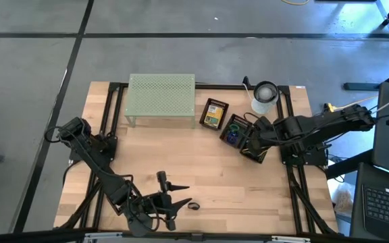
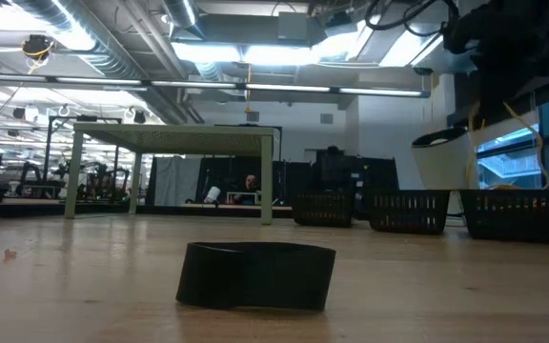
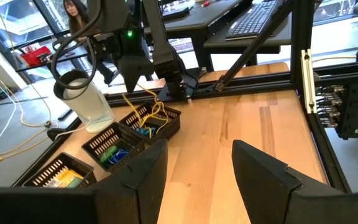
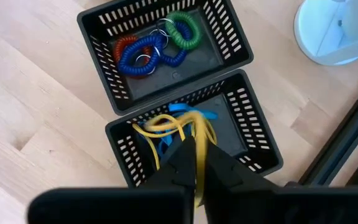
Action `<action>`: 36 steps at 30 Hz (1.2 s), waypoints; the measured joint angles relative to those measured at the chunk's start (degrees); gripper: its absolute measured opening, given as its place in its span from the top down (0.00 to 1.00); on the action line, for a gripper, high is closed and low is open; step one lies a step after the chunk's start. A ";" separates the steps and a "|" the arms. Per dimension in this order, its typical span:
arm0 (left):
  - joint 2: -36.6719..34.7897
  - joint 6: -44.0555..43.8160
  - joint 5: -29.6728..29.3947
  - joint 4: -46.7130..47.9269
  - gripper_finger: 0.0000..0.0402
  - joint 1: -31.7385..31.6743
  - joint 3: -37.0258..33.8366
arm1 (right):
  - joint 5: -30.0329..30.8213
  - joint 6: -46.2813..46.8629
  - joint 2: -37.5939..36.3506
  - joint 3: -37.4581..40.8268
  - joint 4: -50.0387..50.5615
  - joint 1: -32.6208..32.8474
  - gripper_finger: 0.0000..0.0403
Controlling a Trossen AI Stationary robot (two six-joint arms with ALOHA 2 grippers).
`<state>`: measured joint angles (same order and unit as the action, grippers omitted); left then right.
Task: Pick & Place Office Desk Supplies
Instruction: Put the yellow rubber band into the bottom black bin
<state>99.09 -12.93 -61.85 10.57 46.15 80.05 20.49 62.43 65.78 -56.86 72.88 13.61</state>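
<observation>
The right end effector (image 4: 196, 163) hangs over a black slotted basket (image 4: 253, 134) near the tabletop's (image 1: 201, 172) right edge, its fingers pressed together on a loop of yellow bands (image 4: 166, 127) that trails into the basket, where some blue bands (image 4: 176, 111) also lie. The next basket (image 4: 229, 37) touches it and holds coiled bands in blue (image 4: 143, 55), red (image 4: 124, 45) and green (image 4: 185, 31). A third basket (image 1: 214, 113) beside those carries a yellow box (image 1: 212, 119); its printing is too small to read. A white cup (image 1: 265, 96) stands near the far right corner, and a pale green perforated rack (image 1: 161, 96) sits along the far edge. The left end effector (image 1: 174, 196) waits near the front edge, fingers partly open and holding nothing, with a small black clip (image 1: 194, 205) lying on the wood just beside it. No brand or label can be read anywhere.
</observation>
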 joint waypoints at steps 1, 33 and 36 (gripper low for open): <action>0.00 -0.01 0.11 0.00 0.57 0.00 0.00 | -0.31 0.16 0.12 0.00 0.02 0.00 0.94; 0.08 -32.21 31.87 22.01 0.51 0.61 0.00 | -2.01 -1.11 0.48 0.00 -10.14 1.77 0.70; 1.27 -39.46 43.98 27.14 0.51 2.09 0.00 | -1.73 -1.38 0.48 0.00 -12.37 2.76 0.71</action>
<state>100.36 -52.39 -17.87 37.71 48.24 80.05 18.76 61.06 66.26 -56.86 60.51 16.37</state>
